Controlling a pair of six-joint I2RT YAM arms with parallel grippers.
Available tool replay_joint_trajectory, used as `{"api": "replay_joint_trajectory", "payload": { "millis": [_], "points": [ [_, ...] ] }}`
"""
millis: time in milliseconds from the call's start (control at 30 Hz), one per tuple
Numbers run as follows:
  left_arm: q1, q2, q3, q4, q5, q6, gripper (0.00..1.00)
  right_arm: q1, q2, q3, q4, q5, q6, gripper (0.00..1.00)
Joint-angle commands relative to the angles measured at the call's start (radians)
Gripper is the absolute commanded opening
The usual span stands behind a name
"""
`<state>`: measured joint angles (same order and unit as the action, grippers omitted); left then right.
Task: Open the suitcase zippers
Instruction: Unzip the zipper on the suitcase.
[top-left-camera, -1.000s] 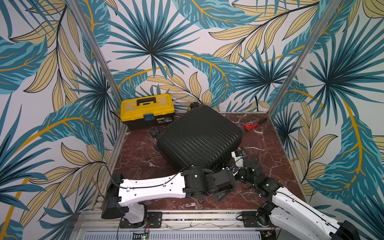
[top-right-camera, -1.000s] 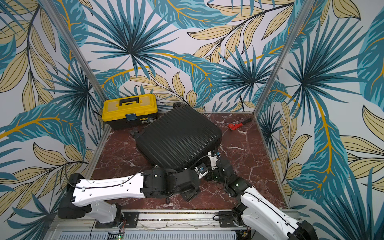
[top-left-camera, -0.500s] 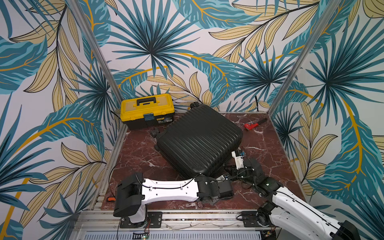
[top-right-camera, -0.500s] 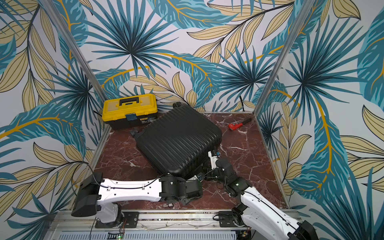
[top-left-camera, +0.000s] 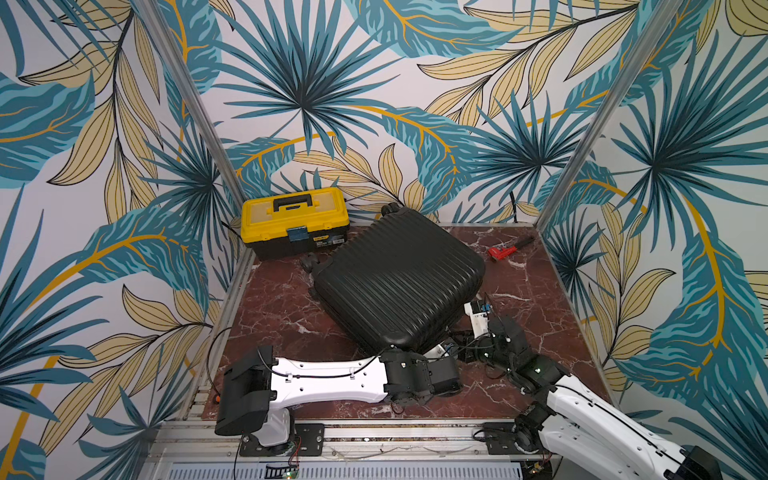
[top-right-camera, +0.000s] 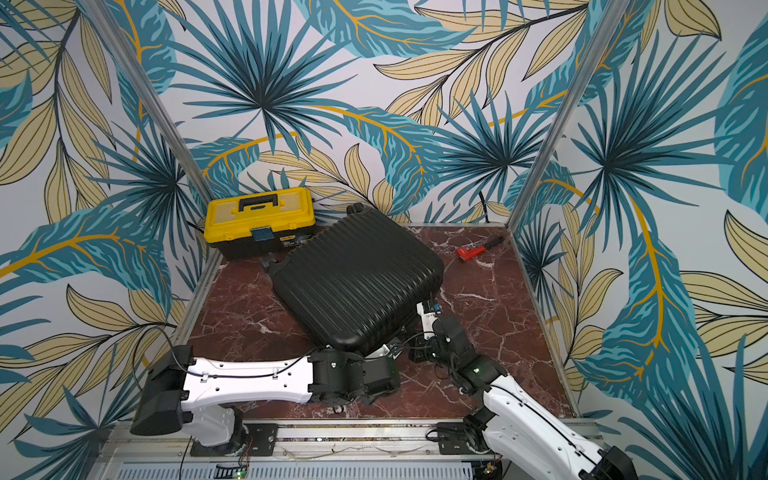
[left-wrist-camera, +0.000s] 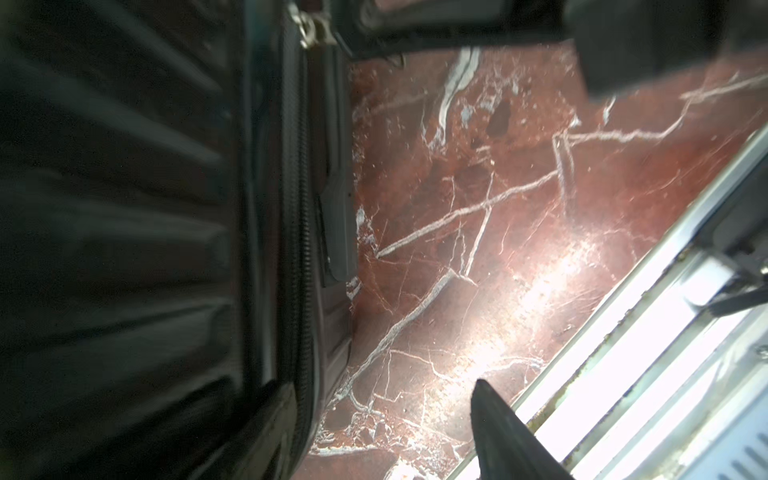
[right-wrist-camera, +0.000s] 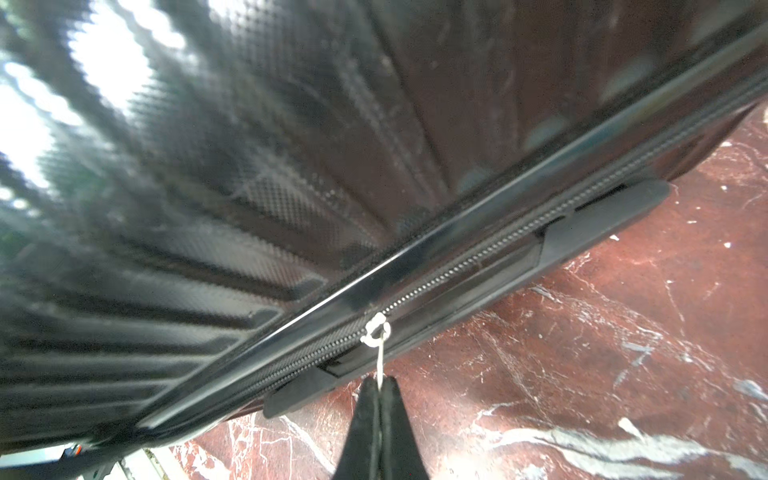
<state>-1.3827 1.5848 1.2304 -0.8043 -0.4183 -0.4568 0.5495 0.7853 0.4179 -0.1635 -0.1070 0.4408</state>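
Observation:
The black ribbed suitcase (top-left-camera: 395, 282) (top-right-camera: 353, 282) lies flat on the marble table. Its zippers run as a thin black seam (right-wrist-camera: 478, 257) round the rim, just above a side handle (right-wrist-camera: 582, 216). My right gripper (right-wrist-camera: 379, 382) is shut on the silver zipper pull (right-wrist-camera: 377, 332) at the suitcase's near right edge. The same pull (left-wrist-camera: 309, 25) shows in the left wrist view. My left gripper (left-wrist-camera: 374, 424) is open at the suitcase's near corner, one fingertip (left-wrist-camera: 494, 428) over bare marble, the seam (left-wrist-camera: 297, 249) beside the other. In both top views the left wrist hides its jaws.
A yellow-lidded toolbox (top-left-camera: 295, 226) stands at the back left against the wall, close to the suitcase's wheels. A red tool (top-left-camera: 505, 249) lies at the back right. An aluminium rail (top-left-camera: 374, 432) runs along the front edge. The left forearm (top-left-camera: 328, 376) lies low across the front.
The left arm has dropped lower and flatter along the table's front, its wrist drawn in at the suitcase's near corner. The right gripper stays shut on the pull, hardly moved.

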Motion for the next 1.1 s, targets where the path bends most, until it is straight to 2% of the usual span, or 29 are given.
{"api": "replay_joint_trajectory", "payload": {
  "millis": [0, 133, 300, 533, 667, 867, 1000, 1067],
  "points": [
    [0.000, -0.029, 0.024, -0.017, -0.072, 0.018, 0.68, -0.004, 0.004, -0.013, -0.042, 0.046, -0.008, 0.00],
    [0.004, -0.034, 0.005, -0.016, -0.104, 0.012, 0.68, -0.003, 0.010, -0.020, -0.033, 0.047, -0.006, 0.00],
    [0.053, 0.002, -0.038, -0.014, -0.026, -0.018, 0.68, -0.004, 0.013, -0.019, -0.028, 0.046, -0.007, 0.00],
    [0.091, 0.074, -0.092, -0.012, -0.024, -0.054, 0.65, -0.004, 0.011, -0.016, -0.032, 0.041, -0.010, 0.00],
    [0.093, 0.079, -0.131, -0.006, -0.054, -0.072, 0.51, -0.005, 0.001, -0.008, -0.045, 0.052, -0.020, 0.00],
    [0.103, 0.001, -0.167, 0.009, -0.069, -0.064, 0.20, -0.012, -0.007, 0.027, -0.118, 0.138, -0.055, 0.00],
    [0.105, -0.049, -0.202, 0.013, -0.069, -0.047, 0.02, -0.054, 0.026, 0.052, -0.111, 0.183, -0.054, 0.00],
    [0.106, -0.065, -0.224, 0.013, -0.069, -0.043, 0.00, -0.077, 0.051, 0.064, -0.092, 0.195, -0.054, 0.00]
  ]
}}
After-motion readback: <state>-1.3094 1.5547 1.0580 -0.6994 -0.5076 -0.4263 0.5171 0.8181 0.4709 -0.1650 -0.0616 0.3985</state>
